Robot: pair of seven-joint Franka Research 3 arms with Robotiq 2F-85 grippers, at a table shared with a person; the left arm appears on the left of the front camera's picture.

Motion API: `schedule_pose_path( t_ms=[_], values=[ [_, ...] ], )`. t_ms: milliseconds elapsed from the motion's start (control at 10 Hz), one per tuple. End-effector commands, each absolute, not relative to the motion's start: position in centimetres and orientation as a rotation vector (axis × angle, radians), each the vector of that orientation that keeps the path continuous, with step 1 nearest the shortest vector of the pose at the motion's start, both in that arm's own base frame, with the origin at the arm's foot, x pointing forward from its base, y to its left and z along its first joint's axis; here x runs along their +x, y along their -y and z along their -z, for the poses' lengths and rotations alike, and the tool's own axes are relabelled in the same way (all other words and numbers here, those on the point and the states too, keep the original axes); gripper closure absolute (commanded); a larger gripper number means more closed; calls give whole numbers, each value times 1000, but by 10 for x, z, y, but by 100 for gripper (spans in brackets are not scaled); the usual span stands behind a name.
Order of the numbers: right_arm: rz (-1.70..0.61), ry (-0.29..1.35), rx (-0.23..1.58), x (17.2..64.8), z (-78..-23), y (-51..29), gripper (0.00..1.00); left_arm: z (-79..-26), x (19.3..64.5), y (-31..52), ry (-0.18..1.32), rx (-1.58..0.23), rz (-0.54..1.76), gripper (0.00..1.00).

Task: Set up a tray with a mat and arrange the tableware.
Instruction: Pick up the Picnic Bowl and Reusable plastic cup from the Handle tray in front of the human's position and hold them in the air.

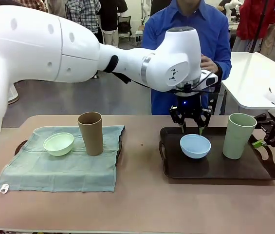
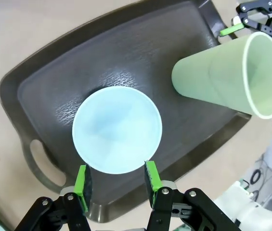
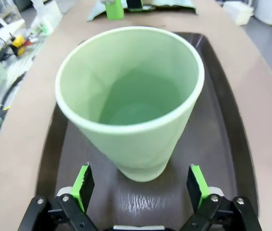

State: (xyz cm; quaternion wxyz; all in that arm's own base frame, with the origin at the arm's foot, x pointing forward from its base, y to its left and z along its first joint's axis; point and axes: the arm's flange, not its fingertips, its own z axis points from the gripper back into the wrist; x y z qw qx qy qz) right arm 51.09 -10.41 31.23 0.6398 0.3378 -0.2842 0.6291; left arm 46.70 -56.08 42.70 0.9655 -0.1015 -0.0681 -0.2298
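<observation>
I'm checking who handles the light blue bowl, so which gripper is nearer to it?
Left. The left gripper hovers just above the light blue bowl; the right gripper sits beyond the pale green cup.

Not a word, number or brand could be read anywhere on that table. A small dark emblem (image 1: 174, 73) sat on the round joint of the white arm (image 1: 40, 44), a symbol with no letters to make out. The white tag (image 1: 3, 189) at the corner of the mat (image 1: 59, 168) was too small to show any print.
</observation>
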Motion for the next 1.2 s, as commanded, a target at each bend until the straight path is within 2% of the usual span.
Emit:
schedule_pose_path(
  t_ms=[0,400,800,1100],
  values=[
    [-1474,683,730,509,-310,95,0,-429,470,568,128,-135,516,41],
    [-1477,688,776,516,-301,78,0,-412,476,562,91,-53,558,41],
    [-1494,684,782,518,-300,66,0,-384,495,556,76,-74,487,41],
    [-1495,682,787,520,-296,62,0,-371,506,555,90,-68,380,24]
  ],
)
